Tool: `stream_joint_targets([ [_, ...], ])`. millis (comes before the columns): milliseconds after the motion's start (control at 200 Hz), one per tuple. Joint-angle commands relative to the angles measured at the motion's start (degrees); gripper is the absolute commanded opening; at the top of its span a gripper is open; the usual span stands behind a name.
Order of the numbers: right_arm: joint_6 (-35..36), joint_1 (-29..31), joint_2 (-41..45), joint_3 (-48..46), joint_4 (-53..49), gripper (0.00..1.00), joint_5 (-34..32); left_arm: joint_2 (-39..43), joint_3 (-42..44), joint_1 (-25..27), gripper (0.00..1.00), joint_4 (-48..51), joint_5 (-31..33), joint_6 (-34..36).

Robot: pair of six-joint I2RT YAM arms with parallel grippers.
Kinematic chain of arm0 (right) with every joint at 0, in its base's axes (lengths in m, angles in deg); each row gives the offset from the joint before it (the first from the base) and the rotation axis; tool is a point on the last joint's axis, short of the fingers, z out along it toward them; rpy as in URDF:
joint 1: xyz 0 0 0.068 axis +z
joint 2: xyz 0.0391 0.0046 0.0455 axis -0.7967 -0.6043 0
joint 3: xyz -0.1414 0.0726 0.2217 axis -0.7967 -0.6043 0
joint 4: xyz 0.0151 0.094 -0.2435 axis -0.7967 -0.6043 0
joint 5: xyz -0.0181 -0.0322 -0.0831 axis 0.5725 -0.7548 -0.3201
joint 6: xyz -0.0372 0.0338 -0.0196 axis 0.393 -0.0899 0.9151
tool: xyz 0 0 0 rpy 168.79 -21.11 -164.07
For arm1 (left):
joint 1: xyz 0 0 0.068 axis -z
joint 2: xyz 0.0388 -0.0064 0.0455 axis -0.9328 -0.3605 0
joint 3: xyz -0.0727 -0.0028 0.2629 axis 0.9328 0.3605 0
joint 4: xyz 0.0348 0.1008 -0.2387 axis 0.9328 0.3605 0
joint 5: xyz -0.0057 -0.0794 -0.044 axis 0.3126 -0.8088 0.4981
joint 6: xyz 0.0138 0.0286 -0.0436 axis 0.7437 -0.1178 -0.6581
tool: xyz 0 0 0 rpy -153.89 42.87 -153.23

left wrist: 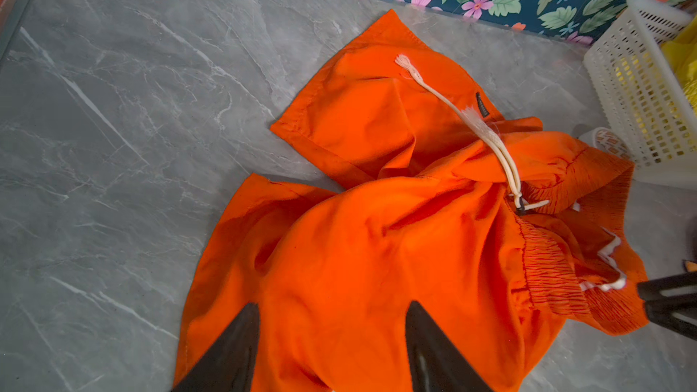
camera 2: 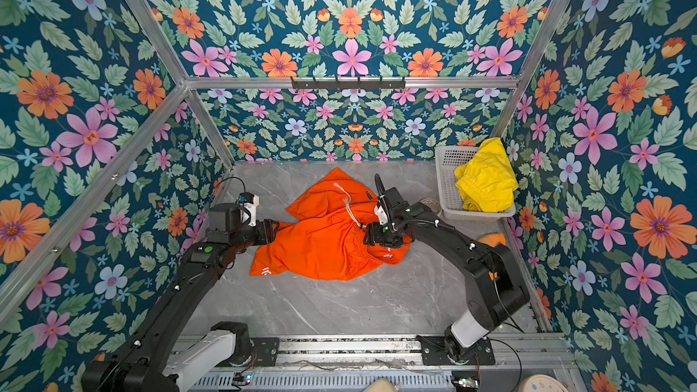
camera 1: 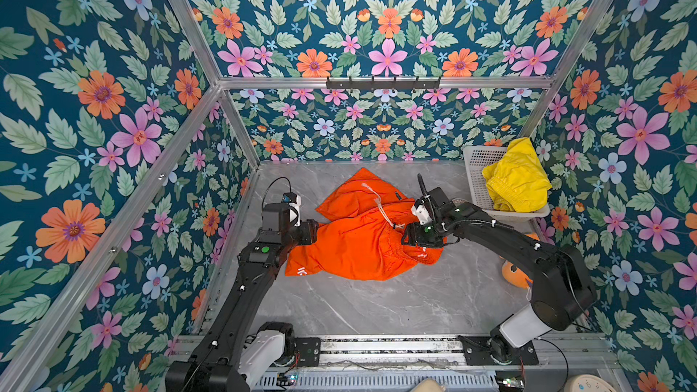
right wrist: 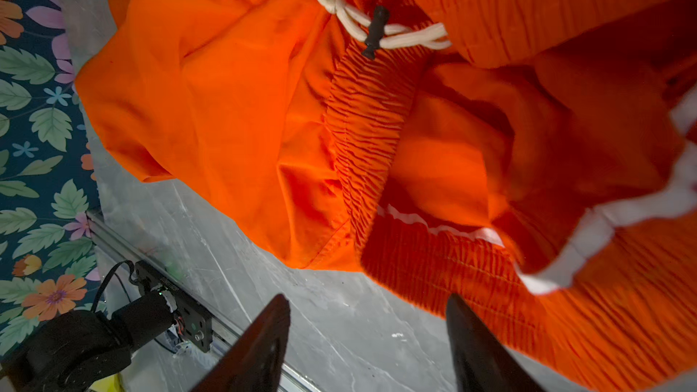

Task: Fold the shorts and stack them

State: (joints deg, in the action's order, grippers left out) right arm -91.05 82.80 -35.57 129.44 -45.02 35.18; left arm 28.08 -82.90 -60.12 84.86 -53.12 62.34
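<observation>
Crumpled orange shorts are flanked by left gripper and right gripper; both are partly open, nothing gripped.

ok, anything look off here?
The bright orange fabric shorts lie crumpled on the grey marble table, waistband bunched, whitish drawstring trailing over one leg. The bright yellow shorts spill over the rim of the white mesh basket.

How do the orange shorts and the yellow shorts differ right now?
Place: the orange shorts lie on the table; the yellow shorts sit in the white basket.
Pose: the orange pair is spread but rumpled, drawstring showing; the yellow pair is bunched, heaped over the rim.
Grippers: the left gripper and right gripper, both open, are at the orange pair, none at the yellow.
Shared: neither is folded.
</observation>
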Motion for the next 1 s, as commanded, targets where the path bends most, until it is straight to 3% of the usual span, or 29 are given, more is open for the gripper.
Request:
stream_joint_targets([
  [0,-0.9,0.1,-4.9,1.0,5.4,0.63,4.8,0.1,0.5,0.0,0.63,-1.9,-1.4,-0.5],
  [235,-4.4,0.4,-13.0,2.9,10.4,0.50,9.1,0.1,2.1,0.0,0.63,-2.7,-0.9,-0.6],
  [295,-4.6,0.6,-13.6,3.0,11.2,0.39,9.8,-0.1,2.3,0.0,0.63,-2.8,-0.8,-0.6],
  [370,-4.3,0.6,-11.6,3.2,12.0,0.16,10.6,-0.3,2.0,0.0,0.63,-2.3,-0.5,-0.5],
  [490,-1.5,0.6,-3.9,5.5,9.9,0.04,8.4,-0.4,1.0,0.0,0.63,-1.2,-0.3,0.2],
  [650,4.2,0.0,7.9,14.5,4.8,0.00,6.4,-0.1,-1.5,0.0,0.64,-0.4,-1.1,1.8],
  [805,8.4,-2.6,12.0,24.1,1.8,0.00,8.8,0.4,-4.6,0.0,0.64,-0.9,-4.1,3.7],
  [885,9.6,-4.3,11.5,28.0,-0.2,0.00,11.0,0.9,-6.0,0.0,0.64,-2.4,-9.6,5.7],
  [995,9.4,-4.6,9.9,32.3,-2.6,0.00,11.9,1.8,-6.8,0.2,0.64,-6.3,-21.8,7.1],
])
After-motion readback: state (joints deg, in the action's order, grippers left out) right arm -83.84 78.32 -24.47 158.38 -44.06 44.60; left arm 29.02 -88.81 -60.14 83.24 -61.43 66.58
